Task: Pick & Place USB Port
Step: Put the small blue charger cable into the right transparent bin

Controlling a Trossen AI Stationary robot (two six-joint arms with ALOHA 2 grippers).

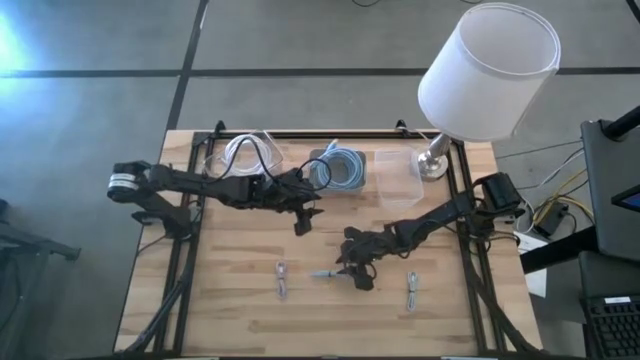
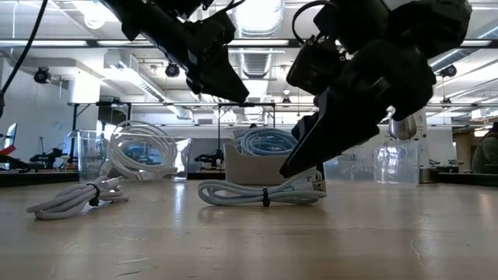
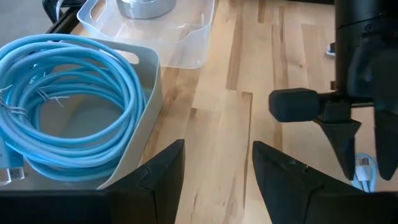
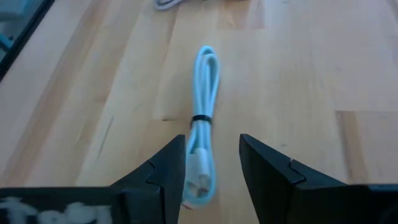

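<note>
We see a light blue bundled USB cable (image 4: pixel 203 124) lying flat on the wooden table (image 1: pixel 230 300), tied at its middle with a dark band. Our right gripper (image 4: pixel 211 163) is low over it with its fingers parted and the cable's plug end between the tips; nothing is clamped. In the high view this cable (image 1: pixel 326 273) sits just left of the right gripper (image 1: pixel 352 272).

Two more white bundled cables lie on the table near that cable: one (image 1: pixel 283 279) to its left, another (image 1: pixel 412 291) to its right.

Behind the cable stands a white bin (image 3: pixel 149 99) holding a coil of blue cord (image 3: pixel 68 106). Our left gripper (image 3: pixel 214 168) hangs just in front of this bin, fingers apart and empty. Right of the bin is a clear container (image 1: pixel 398 178), left of it another clear bin with white cords (image 1: pixel 240 155). A lamp with a white shade (image 1: pixel 488 70) stands at the table's far right corner.
</note>
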